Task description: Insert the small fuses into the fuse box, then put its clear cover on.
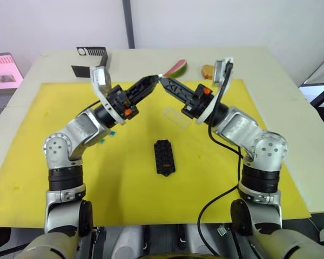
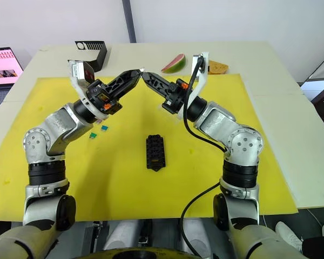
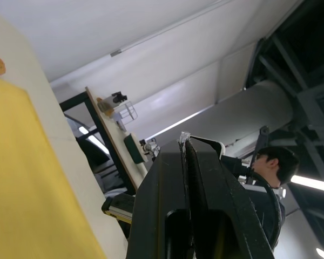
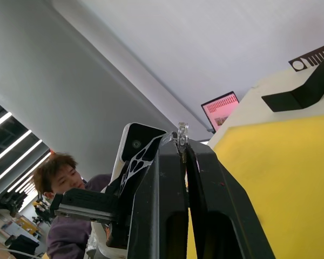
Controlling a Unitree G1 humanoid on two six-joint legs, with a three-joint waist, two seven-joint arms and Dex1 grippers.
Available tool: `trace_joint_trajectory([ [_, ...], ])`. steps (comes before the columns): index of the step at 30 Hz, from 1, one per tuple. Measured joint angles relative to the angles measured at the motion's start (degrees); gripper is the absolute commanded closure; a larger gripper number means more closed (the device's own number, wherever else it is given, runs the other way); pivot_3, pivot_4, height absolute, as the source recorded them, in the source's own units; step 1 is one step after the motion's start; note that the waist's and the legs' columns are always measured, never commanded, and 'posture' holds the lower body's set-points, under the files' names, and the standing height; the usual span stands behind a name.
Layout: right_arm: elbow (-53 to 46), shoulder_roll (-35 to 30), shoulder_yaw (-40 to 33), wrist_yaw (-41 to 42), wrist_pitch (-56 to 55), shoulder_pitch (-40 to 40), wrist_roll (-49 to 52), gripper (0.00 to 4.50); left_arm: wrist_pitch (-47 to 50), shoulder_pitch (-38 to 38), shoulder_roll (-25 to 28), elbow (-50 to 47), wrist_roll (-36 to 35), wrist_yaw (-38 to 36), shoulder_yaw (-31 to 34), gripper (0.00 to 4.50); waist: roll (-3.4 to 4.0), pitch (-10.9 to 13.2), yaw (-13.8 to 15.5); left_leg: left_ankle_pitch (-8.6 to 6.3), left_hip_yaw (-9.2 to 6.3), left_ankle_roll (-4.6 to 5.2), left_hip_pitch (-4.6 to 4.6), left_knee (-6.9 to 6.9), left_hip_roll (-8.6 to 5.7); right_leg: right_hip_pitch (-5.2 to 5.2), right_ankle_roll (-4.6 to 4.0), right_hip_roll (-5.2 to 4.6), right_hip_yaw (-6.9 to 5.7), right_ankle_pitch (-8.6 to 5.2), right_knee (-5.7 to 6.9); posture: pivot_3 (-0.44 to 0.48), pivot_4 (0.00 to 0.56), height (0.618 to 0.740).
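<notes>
The black fuse box [image 1: 164,156] lies flat in the middle of the yellow mat [image 1: 54,178]. The clear cover [image 1: 175,117] rests on the mat behind it, under my right arm. A green and a teal small fuse [image 2: 92,135] [image 2: 104,128] lie on the mat to the left, below my left arm. Both arms are raised over the far part of the mat, tip to tip. My left gripper [image 1: 156,79] and right gripper [image 1: 164,80] are both shut, and a tiny pale small fuse [image 3: 183,137] is pinched where the tips meet.
A larger black angular box with a white vent [image 1: 92,54] stands at the back left. A watermelon slice [image 1: 175,68] and a piece of bread [image 1: 208,70] lie at the back. A pink screen [image 1: 2,70] is off the table's left. A person [image 4: 59,172] stands beyond.
</notes>
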Motion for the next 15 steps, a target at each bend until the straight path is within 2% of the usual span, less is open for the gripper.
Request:
trace_joint_trajectory([
  [1, 0.00, -0.04, 0.03, -0.23, 0.01, 0.04, 0.49, 4.48, 0.05, 0.00, 0.44, -0.08, 0.11, -0.34, -0.13, 4.50, 0.00, 0.00, -0.01, 0.00, 0.00, 0.00, 0.00, 0.00, 0.00, 0.00, 0.00, 0.00, 0.00, 0.00, 0.00, 0.000, 0.150, 0.740],
  [4, -0.01, -0.80, 0.16, -0.83, 0.15, 0.10, 2.13, 4.50, 1.03, 0.03, 3.12, -0.79, 1.46, -1.45, -0.67, 3.64, 0.01, 0.00, -0.07, 0.00, 0.00, 0.00, 0.00, 0.00, 0.00, 0.00, 0.00, 0.01, 0.00, 0.00, 0.00, 0.000, 0.150, 0.740],
  [7, -1.04, -2.18, 0.09, -0.73, 0.23, 0.04, 4.69, 4.50, 3.16, 2.04, 7.67, -1.06, 2.39, -4.19, -0.65, 2.11, 0.03, 0.02, -0.13, 0.00, 0.00, 0.01, 0.00, -0.02, 0.02, -0.01, -0.01, 0.02, 0.00, -0.01, -0.01, 0.000, 0.150, 0.740],
  [11, -2.84, -8.82, 0.23, 1.66, 2.15, 0.03, 7.47, 4.50, 8.39, 6.03, 17.86, -5.16, 5.31, -13.75, 0.14, 0.15, 0.07, 0.05, -0.28, -0.03, 0.01, 0.05, 0.00, -0.05, 0.04, 0.00, -0.02, 0.05, 0.00, -0.02, -0.07, 0.000, 0.150, 0.740],
  [13, -5.22, -14.96, 2.52, 6.51, 3.97, 0.47, 5.44, 4.50, 8.61, 8.36, 23.71, -10.67, 11.97, -22.20, -0.20, 0.15, 0.10, 0.08, -0.13, -0.16, 0.04, 0.29, -0.02, -0.04, 0.03, 0.01, -0.02, 0.05, -0.01, -0.02, -0.11, 0.000, 0.150, 0.740],
  [15, -10.38, -25.97, 6.47, 15.56, 5.54, 2.42, -0.83, 4.50, 6.40, 12.44, 32.30, -17.43, 23.19, -34.16, -2.91, 0.06, 0.21, 0.13, 0.06, -0.17, 0.10, 0.30, 0.03, -0.08, 0.00, 0.12, -0.06, 0.08, -0.02, -0.07, -0.24, 0.000, 0.150, 0.740],
])
